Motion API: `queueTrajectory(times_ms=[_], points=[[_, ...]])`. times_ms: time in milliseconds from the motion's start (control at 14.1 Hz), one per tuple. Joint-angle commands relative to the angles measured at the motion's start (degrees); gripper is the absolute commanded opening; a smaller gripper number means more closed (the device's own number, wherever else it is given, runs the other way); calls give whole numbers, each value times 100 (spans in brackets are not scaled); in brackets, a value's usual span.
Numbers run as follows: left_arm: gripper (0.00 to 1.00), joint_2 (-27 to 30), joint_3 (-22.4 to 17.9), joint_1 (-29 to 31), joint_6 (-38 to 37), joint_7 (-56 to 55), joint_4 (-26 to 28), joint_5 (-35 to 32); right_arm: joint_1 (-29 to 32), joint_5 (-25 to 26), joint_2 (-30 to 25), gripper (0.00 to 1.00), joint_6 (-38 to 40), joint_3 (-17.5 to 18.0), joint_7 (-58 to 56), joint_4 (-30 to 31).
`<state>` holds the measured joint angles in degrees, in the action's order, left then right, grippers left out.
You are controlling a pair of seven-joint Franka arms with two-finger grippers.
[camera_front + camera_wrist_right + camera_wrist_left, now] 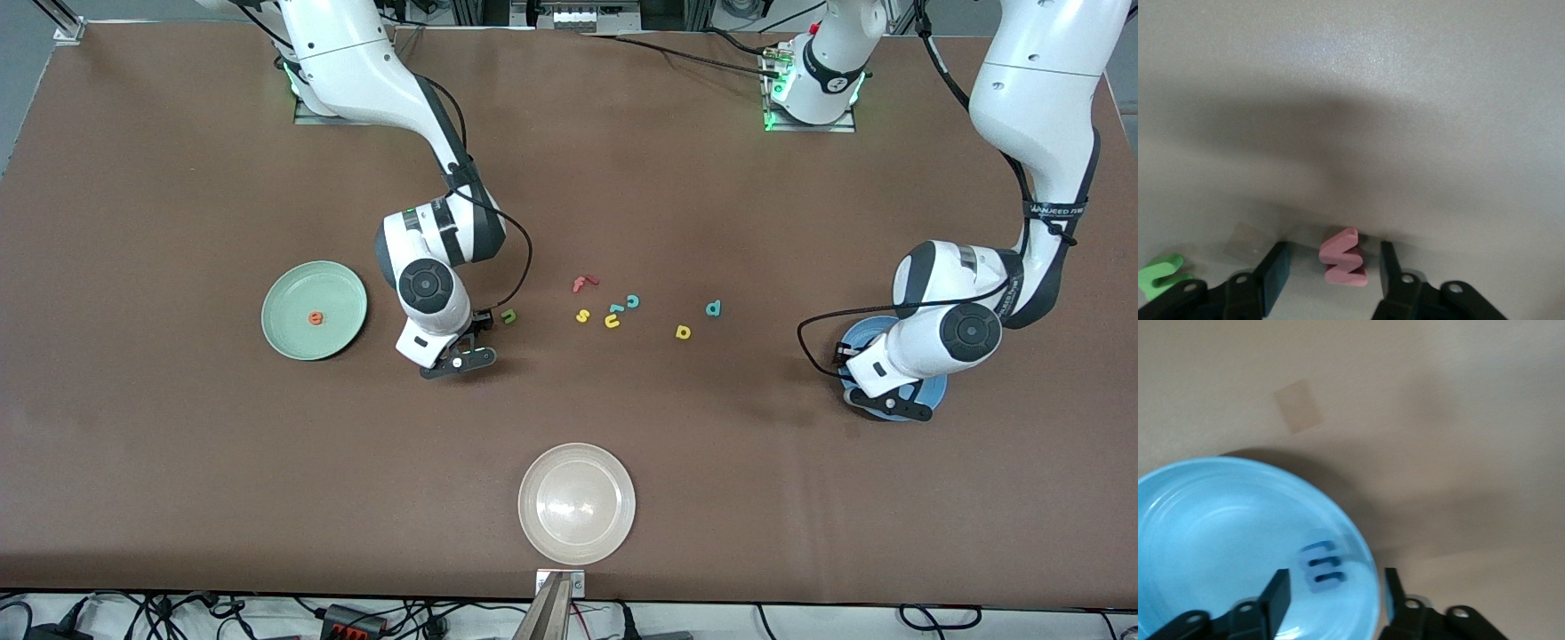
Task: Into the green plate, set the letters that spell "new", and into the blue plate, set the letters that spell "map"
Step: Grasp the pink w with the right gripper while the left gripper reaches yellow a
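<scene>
My right gripper (478,327) is down at the table, open, with the pinkish-red "w" (1343,257) on the table between its fingers and a gap on each side. The green "n" (508,316) (1161,275) lies just beside it. The orange "e" (315,317) lies in the green plate (293,289). My left gripper (843,356) hangs open over the rim of the blue plate (935,388) (1211,540), and the blue "m" (1323,568) lies in that plate below it. The yellow "a" (683,332) and teal "p" (713,308) lie mid-table.
A red "f" (584,284), yellow "s" (582,315), yellow "u" (612,321) and teal "c" (632,300) lie clustered between the "n" and the "a". A beige-white plate (577,503) stands nearer the front camera, by the table edge.
</scene>
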<state>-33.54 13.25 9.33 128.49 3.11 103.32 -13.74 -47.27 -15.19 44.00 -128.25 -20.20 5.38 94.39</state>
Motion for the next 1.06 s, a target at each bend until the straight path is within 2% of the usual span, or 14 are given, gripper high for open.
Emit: queueTrajectory(times_ms=[0,142,213,426,639,710,852,994], points=[[100,269,632,33,-472,-580,-39,-32,8,-37,144,30,-121,-19,-134,-61],[100,235,1195,-10,-536,-1563,-40,-41,34,-37,118,12,-95,-19,-151,-61],[100,226,1336,-141,-509,-1707,-40,-58,25,-37,109,8,-86,-28,-151,-70],[100,77,1373,-686,-19,-1770,30,-85,69,-63,-127,6,53,-89,-124,-61],[100,-143,1338,-1108,124,-2093,48,-129,200,-72,-514,6,974,-535,-97,-35],[100,-231,1312,-1283,150,-2260,40,-285,340,-72,-655,6,1195,-651,-142,87],[95,-407,1294,-1337,325,-2743,48,-864,683,-72,-1058,6,1364,-661,-265,534],[93,-460,1303,-1451,335,-3052,48,-999,973,-37,-1410,6,1364,-687,-545,991]])
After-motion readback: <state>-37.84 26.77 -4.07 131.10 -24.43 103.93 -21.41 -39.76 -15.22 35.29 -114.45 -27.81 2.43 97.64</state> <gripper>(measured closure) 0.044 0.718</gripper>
